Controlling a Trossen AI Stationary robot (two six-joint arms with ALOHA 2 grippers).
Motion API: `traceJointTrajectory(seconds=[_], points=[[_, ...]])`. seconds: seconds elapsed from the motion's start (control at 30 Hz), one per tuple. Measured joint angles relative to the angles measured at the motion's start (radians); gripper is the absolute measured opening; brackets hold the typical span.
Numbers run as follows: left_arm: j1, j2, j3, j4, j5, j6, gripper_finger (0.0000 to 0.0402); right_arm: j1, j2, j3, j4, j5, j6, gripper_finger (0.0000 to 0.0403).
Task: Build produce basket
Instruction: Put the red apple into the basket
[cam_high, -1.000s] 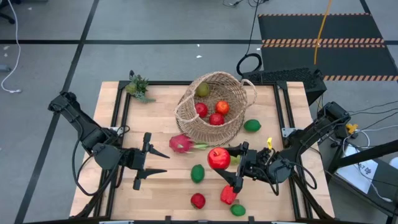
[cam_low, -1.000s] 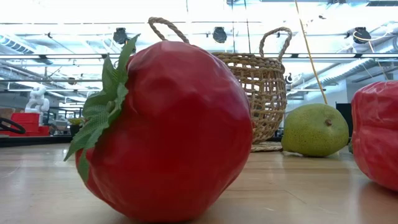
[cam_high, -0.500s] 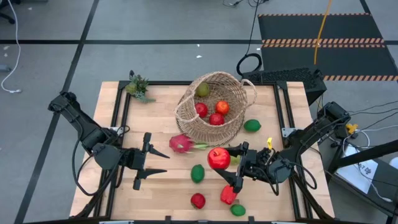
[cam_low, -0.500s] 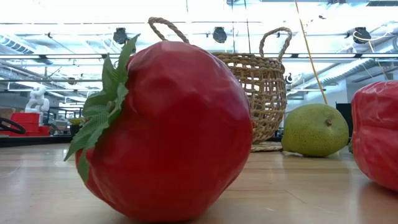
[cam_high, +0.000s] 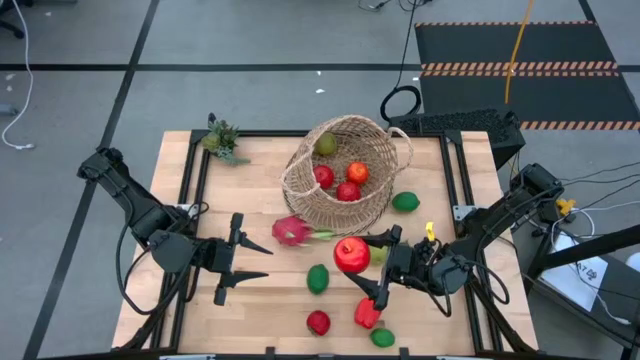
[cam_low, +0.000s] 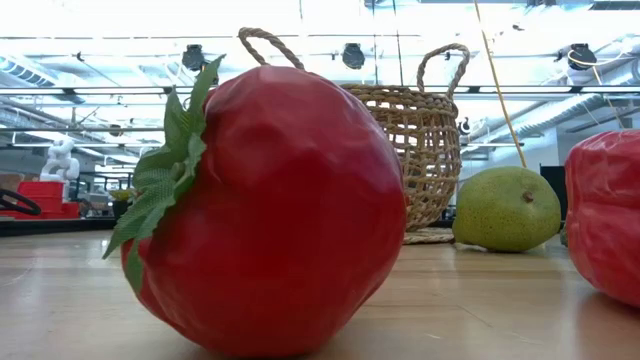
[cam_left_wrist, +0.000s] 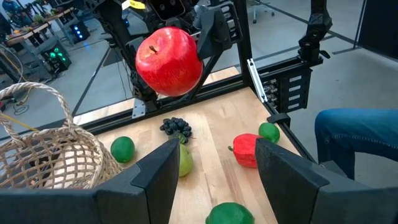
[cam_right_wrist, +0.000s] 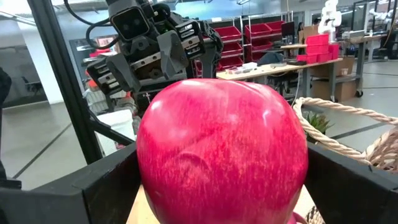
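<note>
Red apple (cam_high: 351, 254) clamped in right tool (cam_high: 372, 262), left tool (cam_high: 236, 259) apart, empty.

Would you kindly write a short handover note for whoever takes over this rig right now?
Right pincer: closed on a large shiny red apple, held above the table in front of the basket.
Left pincer: open, empty, waiting at the table's left.
Round tan wicker basket: standing upright, with three red fruits and one olive-green one inside.
Left outside: pink dragonfruit, green limes, red pepper, small red fruit, dark grapes.
</note>
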Motion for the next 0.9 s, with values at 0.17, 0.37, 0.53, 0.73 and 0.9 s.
traceJointTrajectory(seconds=[0.17, 0.37, 0.53, 0.73, 0.9], points=[[0.000, 0.000, 0.000, 0.000, 0.000, 0.000, 0.0209, 0.000, 0.000, 0.000, 0.000, 0.000, 0.002, 0.0391], [0.000, 0.000, 0.000, 0.000, 0.000, 0.000, 0.0209, -0.014, 0.000, 0.000, 0.029, 0.002, -0.091, 0.0391], [0.000, 0.000, 0.000, 0.000, 0.000, 0.000, 0.0209, -0.022, 0.000, 0.000, 0.048, 0.005, -0.288, 0.0391], [0.000, 0.000, 0.000, 0.000, 0.000, 0.000, 0.0209, -0.074, 0.000, 0.000, 0.090, 0.143, -0.239, 0.0391], [0.000, 0.000, 0.000, 0.013, 0.000, 0.000, 0.0209, -0.165, 0.000, 0.000, 0.098, 0.139, -0.152, 0.0391]])
